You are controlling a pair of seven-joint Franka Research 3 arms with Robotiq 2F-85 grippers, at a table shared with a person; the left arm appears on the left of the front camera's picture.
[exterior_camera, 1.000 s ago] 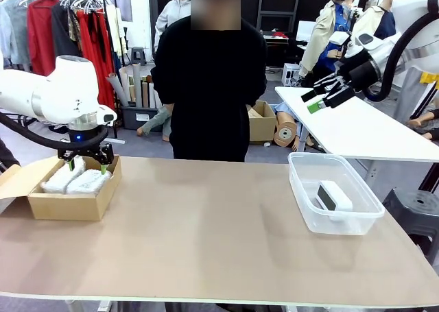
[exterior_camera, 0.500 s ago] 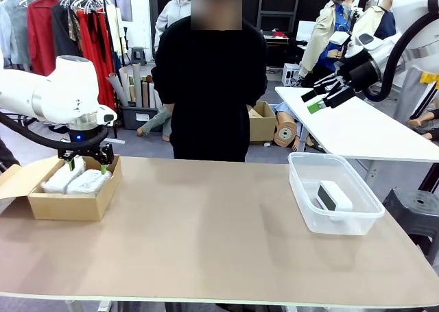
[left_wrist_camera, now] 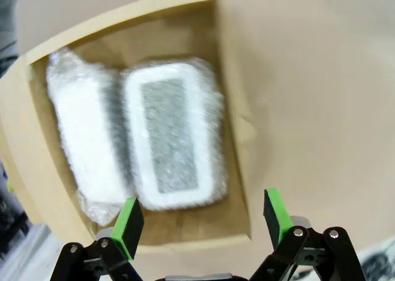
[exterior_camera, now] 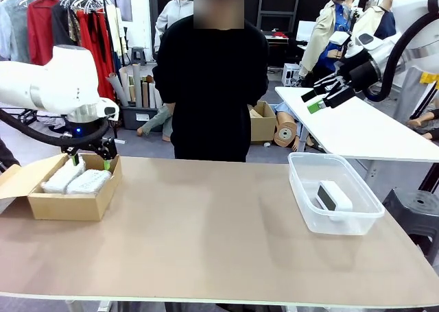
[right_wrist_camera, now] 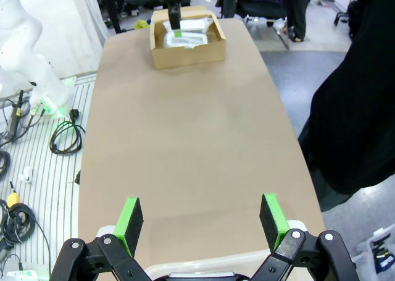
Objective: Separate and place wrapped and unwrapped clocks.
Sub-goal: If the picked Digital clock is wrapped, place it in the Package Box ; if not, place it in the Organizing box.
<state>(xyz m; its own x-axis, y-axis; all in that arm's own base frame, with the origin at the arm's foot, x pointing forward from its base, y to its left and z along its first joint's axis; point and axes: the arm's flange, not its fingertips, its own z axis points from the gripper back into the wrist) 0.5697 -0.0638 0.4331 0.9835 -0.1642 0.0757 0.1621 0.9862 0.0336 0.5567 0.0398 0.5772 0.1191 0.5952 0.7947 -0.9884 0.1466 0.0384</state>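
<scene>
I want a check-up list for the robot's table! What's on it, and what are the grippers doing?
Surface: tan table, bare in the middle.
Job's things: two wrapped clocks side by side in the cardboard box at the left; bare white clock in the clear plastic tub at the right.
Clutter: nothing seen on the table.
Grippers: left gripper open, empty, above the box; right gripper open, empty, raised above the table's right side.
Cables: loose coils on the white ribbed platform beside the table.
Surroundings: person in black at the far side; clothes rack; white side table.
</scene>
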